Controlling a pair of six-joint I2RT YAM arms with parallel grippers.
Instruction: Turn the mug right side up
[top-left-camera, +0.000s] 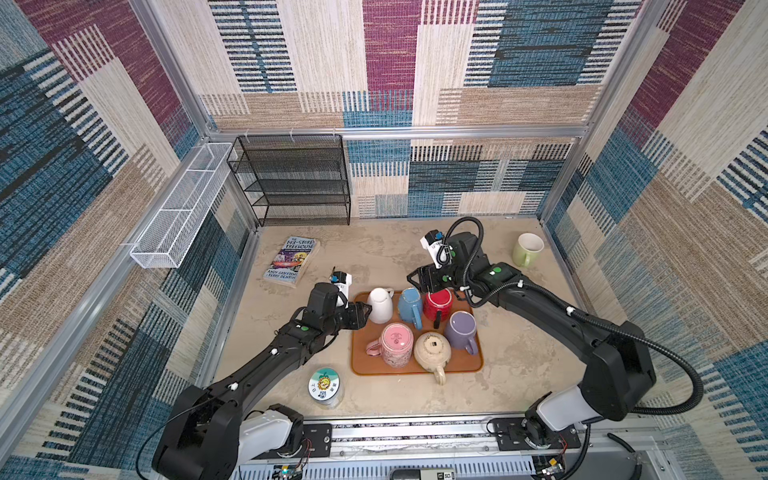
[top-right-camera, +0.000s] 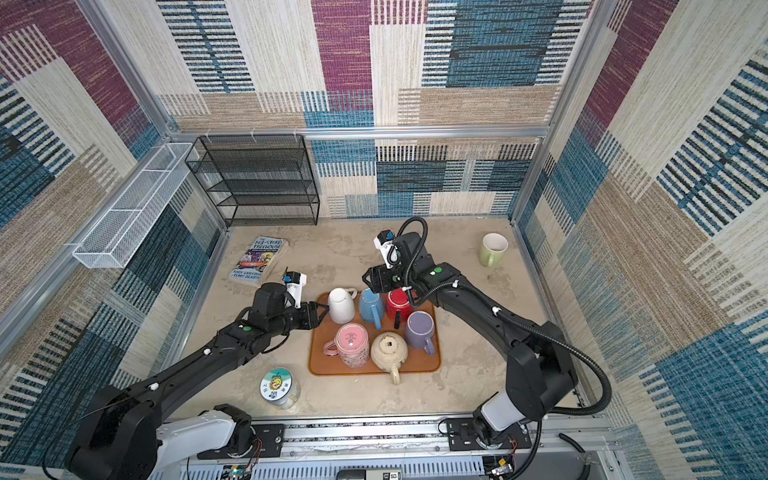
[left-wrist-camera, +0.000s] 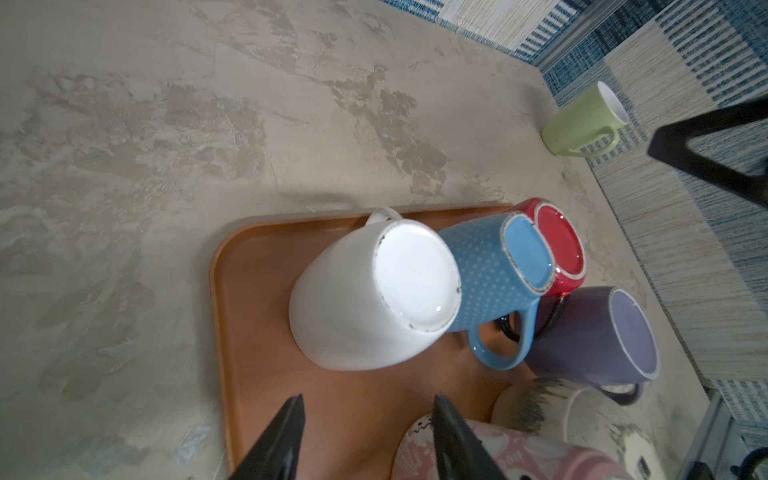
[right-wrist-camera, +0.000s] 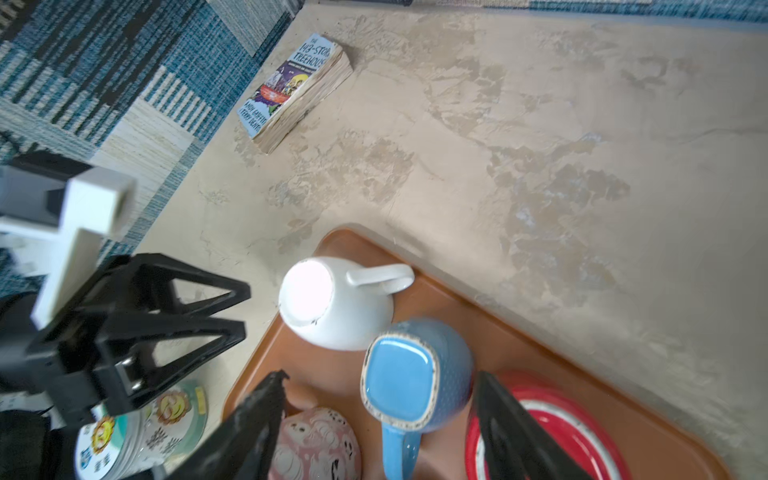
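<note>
Several mugs stand on an orange tray (top-left-camera: 415, 371). The white mug (top-left-camera: 380, 305) (left-wrist-camera: 374, 291), blue mug (top-left-camera: 410, 307) (right-wrist-camera: 411, 374), red mug (top-left-camera: 438, 303), pink mug (top-left-camera: 397, 345) and cream mug (top-left-camera: 432, 351) are upside down. The purple mug (top-left-camera: 461, 330) is upside down too. My right gripper (top-left-camera: 415, 286) (right-wrist-camera: 380, 376) is open, and its jaws are in the air above and behind the blue mug. Both jaws are well clear of the mug's wall. My left gripper (top-left-camera: 365, 311) (left-wrist-camera: 369, 401) is open and empty, low over the tray beside the white mug.
A green mug (top-left-camera: 527, 249) stands upright at the back right corner. A paperback book (top-left-camera: 291, 262) lies at the back left. A lidded jar (top-left-camera: 325, 386) sits in front of the tray. A black wire shelf (top-left-camera: 291, 178) and a white wire basket (top-left-camera: 183, 203) line the walls.
</note>
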